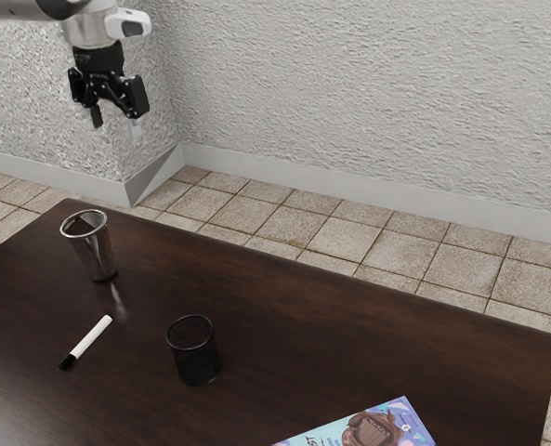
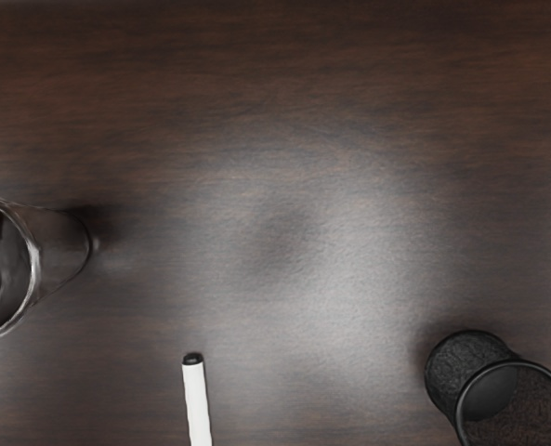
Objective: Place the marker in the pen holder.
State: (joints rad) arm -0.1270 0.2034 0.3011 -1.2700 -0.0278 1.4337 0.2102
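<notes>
High above the table's far left part in the exterior view, my gripper (image 1: 116, 126) stands open, its two fingers apart with nothing between them. The white marker with a black cap (image 1: 91, 338) lies flat on the dark table, between the metal cup and the exterior view's lower left. To its right stands the black mesh pen holder (image 1: 194, 351), upright. In the wrist view the marker (image 2: 197, 401) is partly visible, and the pen holder (image 2: 470, 374) shows its round rim and mesh wall.
A shiny metal cup (image 1: 93, 249) stands upright near the table's far left corner, also seen as a cup (image 2: 54, 249) in the wrist view. A light blue box with a chocolate picture (image 1: 371, 428) lies at the exterior view's bottom edge. Behind the table (image 1: 396, 325) are a tiled floor and wall.
</notes>
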